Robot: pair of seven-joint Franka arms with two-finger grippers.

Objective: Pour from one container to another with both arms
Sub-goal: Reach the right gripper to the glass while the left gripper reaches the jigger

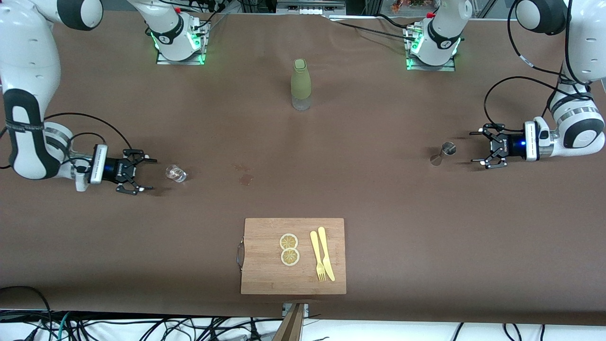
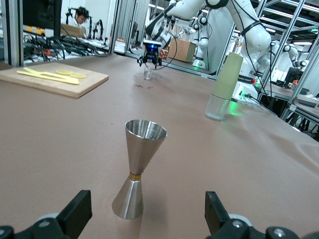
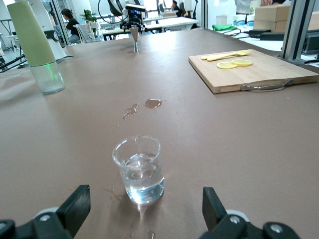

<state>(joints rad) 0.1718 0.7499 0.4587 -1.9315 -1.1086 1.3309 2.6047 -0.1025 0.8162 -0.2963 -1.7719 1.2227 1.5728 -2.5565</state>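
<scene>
A tiny clear glass tumbler (image 1: pixel 175 173) (image 3: pixel 140 170) with some liquid in it stands on the table toward the right arm's end. My right gripper (image 1: pixel 147 174) (image 3: pixel 144 211) is low beside it, open, the tumbler just ahead of its fingertips. The silver hourglass jigger (image 1: pixel 441 154) (image 2: pixel 136 167) stands upright toward the left arm's end. Close beside the jigger, my left gripper (image 1: pixel 480 148) (image 2: pixel 147 214) is open, not touching it.
A tall olive-green sleeved bottle (image 1: pixel 301 84) stands mid-table, farther from the front camera. A wooden cutting board (image 1: pixel 265 265) with two lemon slices (image 1: pixel 289 248), a yellow fork and knife (image 1: pixel 323 259) lies near the front edge. Small wet spots (image 1: pixel 245 178) mark the cloth.
</scene>
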